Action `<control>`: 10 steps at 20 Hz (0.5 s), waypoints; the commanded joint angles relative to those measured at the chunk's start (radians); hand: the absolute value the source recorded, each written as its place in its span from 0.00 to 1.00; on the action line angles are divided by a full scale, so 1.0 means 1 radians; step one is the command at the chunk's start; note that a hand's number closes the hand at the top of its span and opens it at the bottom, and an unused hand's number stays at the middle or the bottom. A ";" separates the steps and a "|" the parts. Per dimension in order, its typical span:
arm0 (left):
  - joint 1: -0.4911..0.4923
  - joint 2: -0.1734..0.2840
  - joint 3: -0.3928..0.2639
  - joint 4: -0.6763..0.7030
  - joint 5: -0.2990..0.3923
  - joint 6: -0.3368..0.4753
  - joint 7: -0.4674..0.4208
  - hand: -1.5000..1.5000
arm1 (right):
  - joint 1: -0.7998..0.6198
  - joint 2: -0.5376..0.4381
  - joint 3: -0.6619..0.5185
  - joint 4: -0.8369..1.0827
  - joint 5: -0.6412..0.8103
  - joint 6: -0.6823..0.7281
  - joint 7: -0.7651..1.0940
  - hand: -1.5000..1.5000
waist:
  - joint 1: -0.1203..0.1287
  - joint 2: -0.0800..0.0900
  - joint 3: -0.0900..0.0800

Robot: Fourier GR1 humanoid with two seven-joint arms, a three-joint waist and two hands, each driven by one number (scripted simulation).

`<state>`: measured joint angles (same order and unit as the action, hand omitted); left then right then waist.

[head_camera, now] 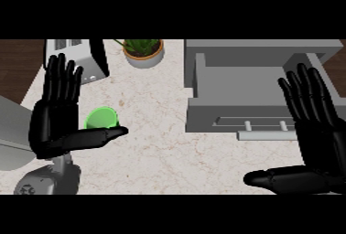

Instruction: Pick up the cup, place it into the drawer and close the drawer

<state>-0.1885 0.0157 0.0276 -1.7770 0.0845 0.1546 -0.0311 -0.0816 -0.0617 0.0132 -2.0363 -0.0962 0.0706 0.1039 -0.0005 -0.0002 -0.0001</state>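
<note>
Cup (pixel 102 118) first: from the head view we see it small and bright green, sitting on the marbled counter (pixel 162 141) at about nine o'clock from the middle of the frame, partly tucked behind our left hand (pixel 57 125). That left hand is spread flat, fingers straight up toward twelve, thumb stretched across just below the cup and looking to touch or nearly touch its lower rim; nothing is gripped yet. Over at four o'clock our right hand (pixel 317 132) is spread wide too, holding nothing, in front of the grey drawer (pixel 236 87), which stands open at two o'clock with its bar handle (pixel 267 123) facing us. We judge the cup light, rigid and smooth-walled, so likely a bit slippery; the sensible hold is around its side wall, thumb opposite fingers, below the rim. A potted plant (pixel 143 51) sits at twelve, a toaster (pixel 78 57) at eleven.
</note>
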 commanded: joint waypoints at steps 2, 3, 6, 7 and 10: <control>-0.001 -0.015 -0.012 0.080 -0.007 0.028 -0.054 0.00 | 0.019 -0.014 -0.031 -0.025 -0.026 0.019 0.005 0.00 | -0.002 0.000 0.000; 0.052 -0.015 -0.049 -0.026 -0.019 0.037 0.018 0.00 | -0.022 -0.009 -0.026 0.028 0.012 0.003 -0.019 0.00 | 0.001 0.000 0.000; 0.022 0.018 0.030 0.089 0.018 0.009 -0.039 0.00 | 0.063 0.001 -0.016 -0.005 -0.005 0.031 -0.056 0.00 | -0.002 0.000 0.000; 0.072 0.014 0.011 0.036 0.022 0.000 -0.024 0.00 | 0.004 -0.023 -0.055 0.008 -0.031 0.034 -0.025 0.00 | 0.001 0.000 0.000; 0.079 -0.013 -0.024 0.094 -0.022 0.038 -0.043 0.00 | -0.022 0.001 -0.029 -0.012 -0.008 -0.001 0.005 0.00 | 0.001 0.000 0.000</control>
<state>-0.1370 0.0127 0.0173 -1.7067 0.0786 0.1832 -0.0751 -0.0757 -0.0698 -0.0163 -2.0574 -0.1120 0.0839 0.1055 -0.0011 -0.0004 0.0000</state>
